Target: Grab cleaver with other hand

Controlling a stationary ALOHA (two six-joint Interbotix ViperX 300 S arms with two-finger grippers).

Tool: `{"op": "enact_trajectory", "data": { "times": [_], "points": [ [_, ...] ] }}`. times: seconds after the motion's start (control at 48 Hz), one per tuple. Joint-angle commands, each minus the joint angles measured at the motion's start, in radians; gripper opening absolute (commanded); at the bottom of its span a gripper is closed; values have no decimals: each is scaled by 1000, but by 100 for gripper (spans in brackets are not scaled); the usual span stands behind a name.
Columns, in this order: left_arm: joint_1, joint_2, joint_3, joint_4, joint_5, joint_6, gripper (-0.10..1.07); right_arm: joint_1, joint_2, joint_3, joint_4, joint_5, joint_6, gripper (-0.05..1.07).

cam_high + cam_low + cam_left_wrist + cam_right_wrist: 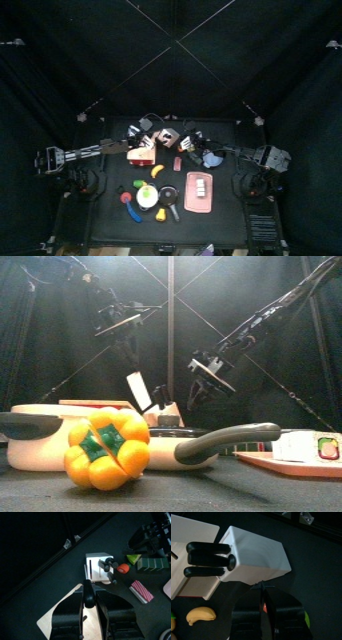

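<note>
My left claw [89, 602] is clenched on the black handle of the cleaver [138, 391], whose pale blade stands tilted at centre frame in the front view, above the cream pan with the long grey handle [214, 442]. My right claw [264, 604] looks pressed together with nothing in it, hanging just beside the white knife block [254, 559] with black handles poking out. A yellow bell pepper [107, 448] sits lower left in the front view on the black worktop [107, 222].
</note>
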Motion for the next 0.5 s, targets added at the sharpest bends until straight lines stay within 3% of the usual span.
{"op": "enact_trajectory", "data": {
  "times": [0.0, 0.25, 0.479],
  "points": [
    [-5, -23, -9, 8, -3, 0, 51, 2, -31, -9, -2, -3, 0, 32],
    [-49, -115, 41, 11, -6, -3, 51, 17, -107, 29, -8, -3, -2, 31],
    [-140, -261, 158, 23, -69, -5, 51, 75, -238, 97, -20, -5, -3, 31]
  ]
}}
